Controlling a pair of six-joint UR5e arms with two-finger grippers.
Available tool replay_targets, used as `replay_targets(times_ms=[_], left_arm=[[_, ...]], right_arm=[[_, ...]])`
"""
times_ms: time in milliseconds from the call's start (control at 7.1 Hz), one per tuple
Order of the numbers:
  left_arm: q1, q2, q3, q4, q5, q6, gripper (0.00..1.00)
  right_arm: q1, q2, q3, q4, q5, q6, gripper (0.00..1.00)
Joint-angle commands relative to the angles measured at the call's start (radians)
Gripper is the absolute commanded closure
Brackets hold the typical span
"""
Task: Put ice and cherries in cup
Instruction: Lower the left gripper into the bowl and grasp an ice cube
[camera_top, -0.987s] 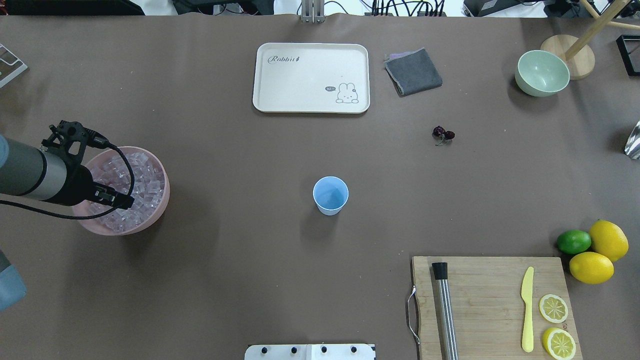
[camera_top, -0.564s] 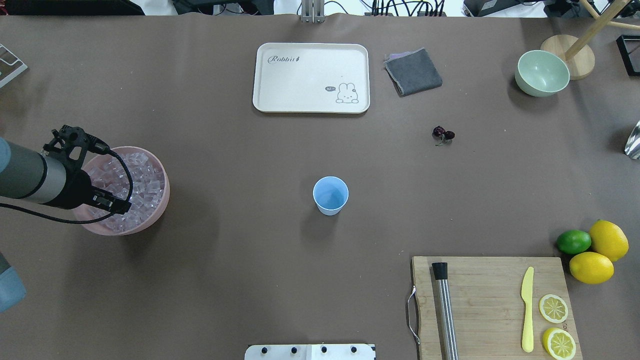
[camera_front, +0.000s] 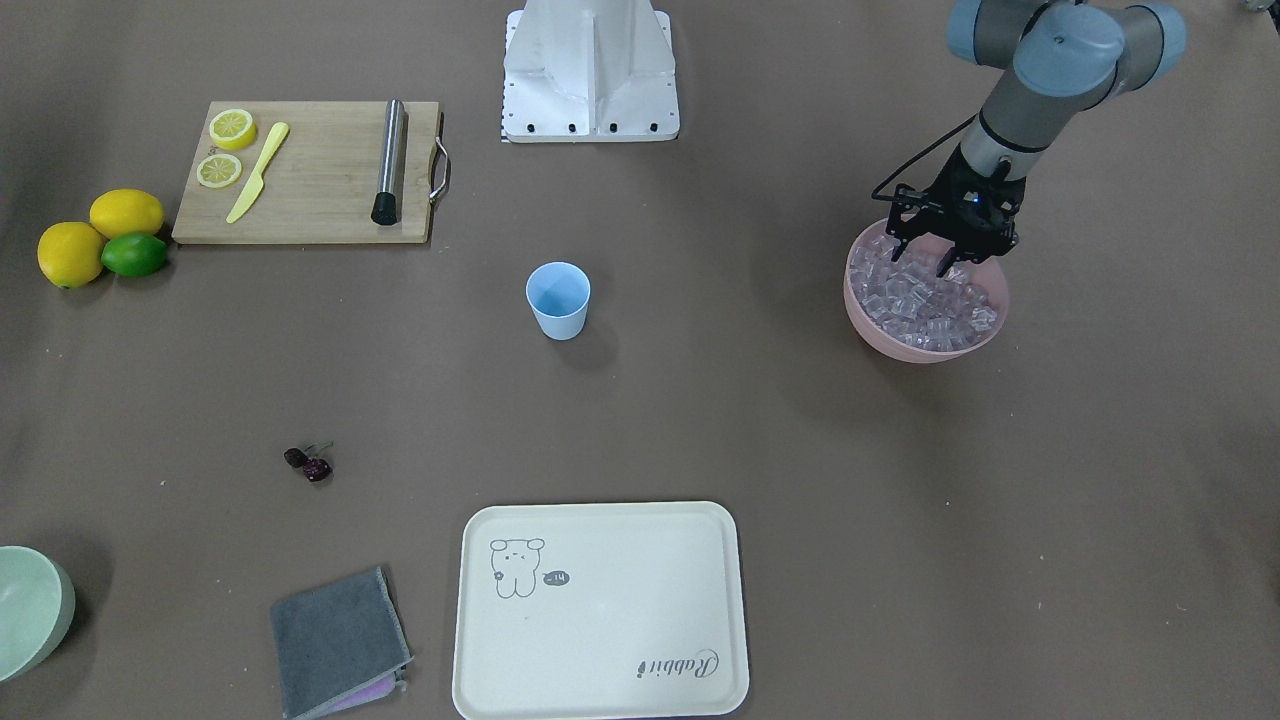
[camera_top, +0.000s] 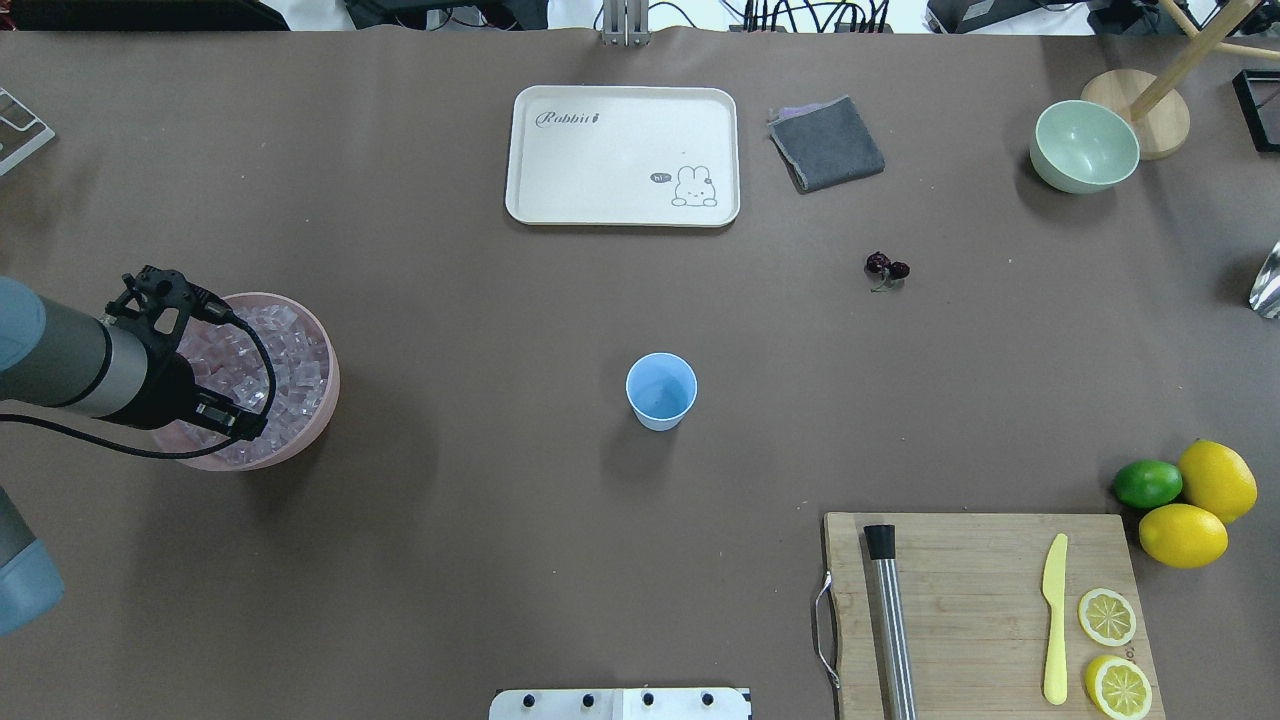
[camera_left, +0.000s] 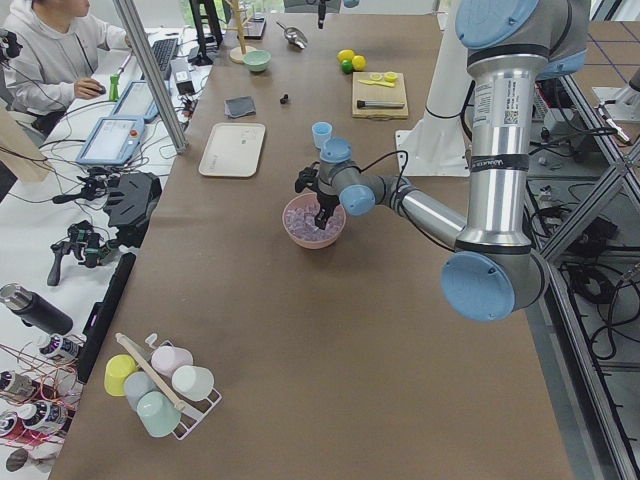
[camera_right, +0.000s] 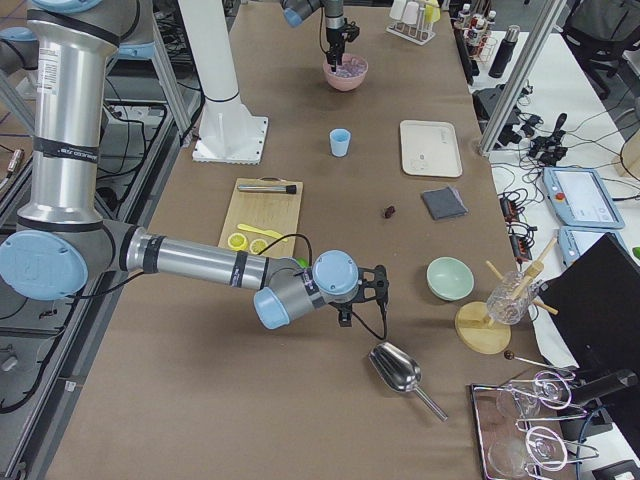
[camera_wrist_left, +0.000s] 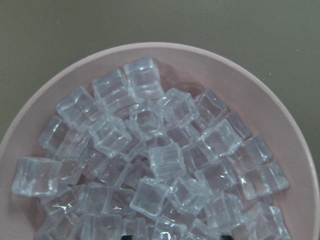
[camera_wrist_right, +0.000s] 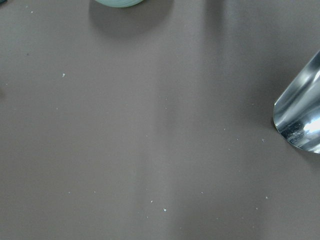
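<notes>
The ice (camera_front: 925, 300) fills a pink bowl (camera_front: 925, 345) on my left side; it also shows in the overhead view (camera_top: 285, 360) and up close in the left wrist view (camera_wrist_left: 150, 150). My left gripper (camera_front: 920, 262) is open, pointing down, with its fingertips (camera_front: 945, 268) at the top of the ice. The pale blue cup (camera_top: 661, 392) stands upright mid-table (camera_front: 558, 300). The cherries (camera_top: 886, 267) lie on the table to the right of it (camera_front: 308, 464). My right gripper (camera_right: 348, 305) shows in the exterior left and right views; it is open.
A cream tray (camera_top: 622, 155), a grey cloth (camera_top: 826, 143) and a pale green bowl (camera_top: 1084, 146) sit at the far side. A cutting board (camera_top: 985, 610) with a muddler, knife and lemon slices sits near right, beside lemons and a lime (camera_top: 1148, 483). A metal scoop (camera_wrist_right: 300, 120) lies by my right gripper.
My left wrist has shifted a little toward the robot's side over the pink bowl and seems lower on the ice. Cup and cherries have not moved.
</notes>
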Motion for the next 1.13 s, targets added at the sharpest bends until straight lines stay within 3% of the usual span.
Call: replay_targets(times_ms=[0,141,282,564,846,987], left_arm=[[0.0,0.003,0.034,-0.062,-0.001,0.003,0.46],[-0.001,0.011,0.011,-0.061,-0.004,-0.006,0.7],[-0.012,0.016,-0.01,-0.055,-0.063,-0.008,1.0],[-0.085,0.014,-0.018,-0.053,-0.169,-0.005,1.0],[-0.122,0.019,-0.01,-0.053,-0.167,0.006,1.0],[-0.119,-0.003,0.02,-0.056,-0.158,-0.016,0.32]], right_arm=[[0.0,-0.001,0.001,0.001,0.0,0.0,0.0],[0.0,-0.003,0.001,0.001,0.0,0.0,0.0],[0.0,-0.003,-0.001,0.001,0.0,0.0,0.0],[0.0,-0.009,-0.001,-0.001,0.0,-0.002,0.0],[0.0,-0.014,-0.002,-0.001,0.0,0.0,0.0],[0.0,-0.015,-0.002,-0.001,0.002,0.0,0.0]])
